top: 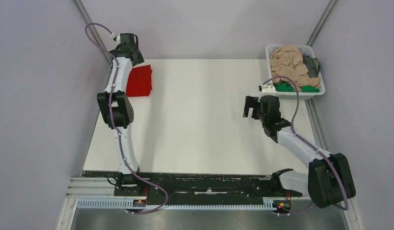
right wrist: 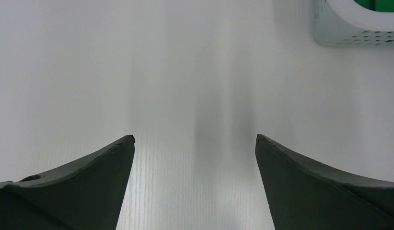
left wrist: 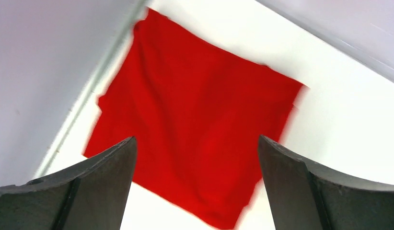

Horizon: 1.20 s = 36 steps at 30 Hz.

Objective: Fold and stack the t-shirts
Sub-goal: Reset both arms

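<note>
A bright red t-shirt (top: 139, 80) lies folded into a flat rectangle at the far left of the white table. In the left wrist view the red t-shirt (left wrist: 195, 110) fills the middle. My left gripper (top: 135, 58) hovers above the shirt's far edge, open and empty (left wrist: 196, 138). My right gripper (top: 251, 106) is open and empty above bare table right of centre (right wrist: 195, 136). A peach-beige t-shirt (top: 288, 60), a dark grey one (top: 312, 64) and a green one (top: 286, 86) lie crumpled in the basket.
The white slotted plastic basket (top: 296, 94) stands at the table's far right corner, just beyond my right gripper; its corner shows in the right wrist view (right wrist: 329, 28). Grey walls close in on the left, right and back of the table.
</note>
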Motion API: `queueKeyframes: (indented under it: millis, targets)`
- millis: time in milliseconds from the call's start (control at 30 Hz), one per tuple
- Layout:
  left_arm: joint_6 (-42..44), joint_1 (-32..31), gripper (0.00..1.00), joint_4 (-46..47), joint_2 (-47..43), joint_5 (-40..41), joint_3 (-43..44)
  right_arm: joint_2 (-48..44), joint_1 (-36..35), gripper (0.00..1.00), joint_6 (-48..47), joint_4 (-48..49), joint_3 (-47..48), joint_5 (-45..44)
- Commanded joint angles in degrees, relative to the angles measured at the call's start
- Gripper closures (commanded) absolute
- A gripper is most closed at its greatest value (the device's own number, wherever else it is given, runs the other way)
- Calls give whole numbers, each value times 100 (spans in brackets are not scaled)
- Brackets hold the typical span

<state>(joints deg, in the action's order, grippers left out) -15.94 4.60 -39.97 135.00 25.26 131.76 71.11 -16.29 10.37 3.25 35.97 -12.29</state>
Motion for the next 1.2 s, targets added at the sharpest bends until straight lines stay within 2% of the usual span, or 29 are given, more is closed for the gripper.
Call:
queueKeyframes:
  millis: [0, 100, 200, 400, 567, 667, 833, 1167]
  targets:
    - [-419, -725, 0, 173, -1095, -699, -751, -546, 136, 2, 260, 229, -334, 161]
    - [-756, -1133, 0, 182, -1711, -1024, -1654, -944, 238, 2, 336, 237, -670, 203]
    - [-1098, -1586, 0, 315, -2475, -1175, -2924, -1337, 316, 2, 311, 332, -1021, 320]
    - [-1646, -2588, 0, 2060, -4781, -1375, -6562, -1851, 434, 2, 324, 451, -1622, 513]
    - [-1964, -3001, 0, 2695, -6476, -1424, -8631, -2385, 434, 2, 414, 850, -2209, 515]
    - [-2168, -3029, 0, 2759, -7166, -1413, -9238, -2649, 435, 2, 522, 1022, -2470, 434]
    - [-2002, -3031, 0, 2696, -7835, -1238, -9463, -2816, 434, 2, 563, 1123, -2665, 101]
    - [-1787, -3027, 0, 2313, -7849, -810, -9271, -3027, 434, 2, 539, 1596, -3008, -23]
